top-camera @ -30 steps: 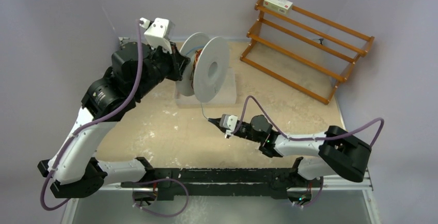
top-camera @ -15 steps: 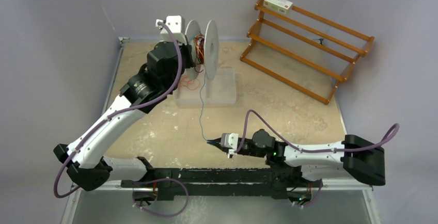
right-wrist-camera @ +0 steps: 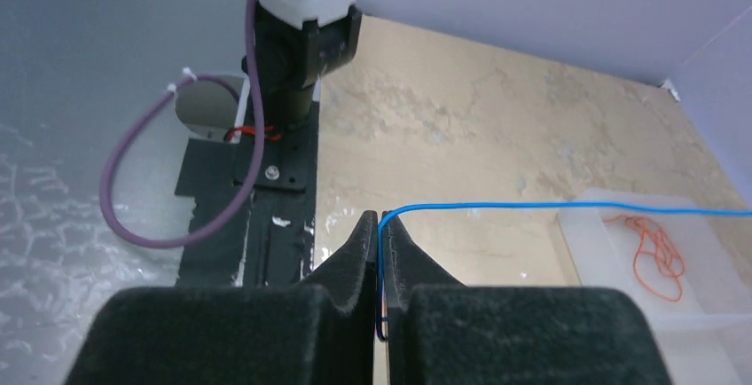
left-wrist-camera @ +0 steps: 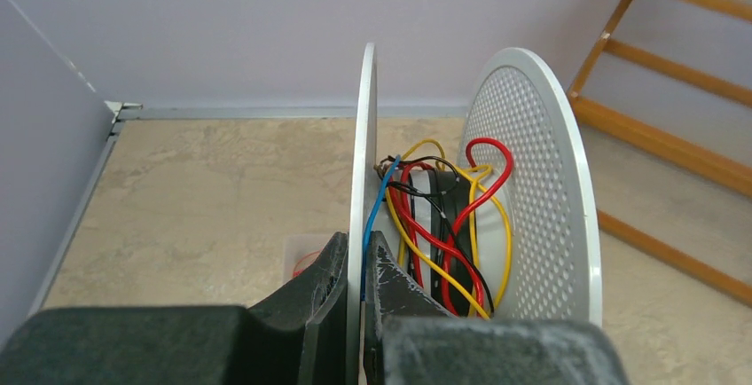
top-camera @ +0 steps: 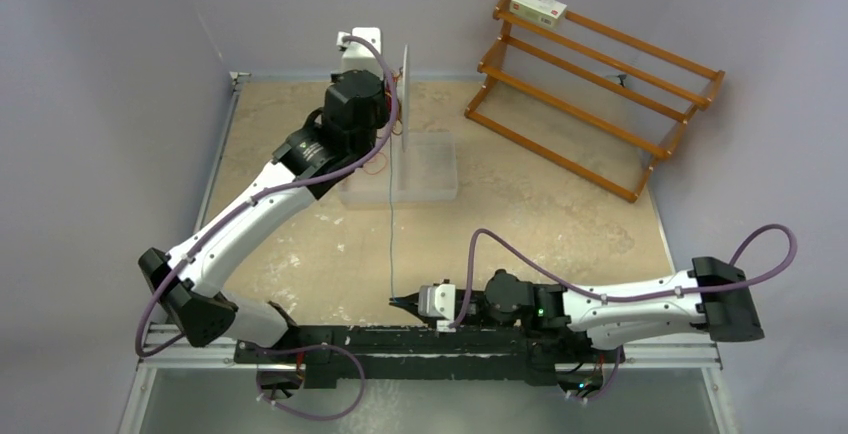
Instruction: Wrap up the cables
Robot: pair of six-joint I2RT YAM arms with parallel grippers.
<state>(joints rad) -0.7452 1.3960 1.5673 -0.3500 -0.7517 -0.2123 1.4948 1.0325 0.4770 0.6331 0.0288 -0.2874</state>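
Taut blue cable (top-camera: 391, 244) runs from spool (top-camera: 405, 104) to near edge, splitting table (top-camera: 560, 214) centre; bars sideways passage. Left half crossed diagonally by left arm (top-camera: 250, 204). Far right corner filled by wooden rack (top-camera: 590, 104). Table open between blue cable and wooden rack.

The spool's far flange (left-wrist-camera: 532, 172) looks like matt white plastic, pricked all over with fine holes; the near flange (left-wrist-camera: 365, 137) is smooth. The cables (left-wrist-camera: 443, 261) wear glossy coloured insulation. The left gripper (left-wrist-camera: 357, 243) has matt black fingers (left-wrist-camera: 324, 292), grainy and scuffed. The tabletop (right-wrist-camera: 497, 110) is mottled beige with a slight sheen. The rack (top-camera: 600, 84) is varnished wood; the tray (right-wrist-camera: 590, 234) is perhaps frosted plastic.
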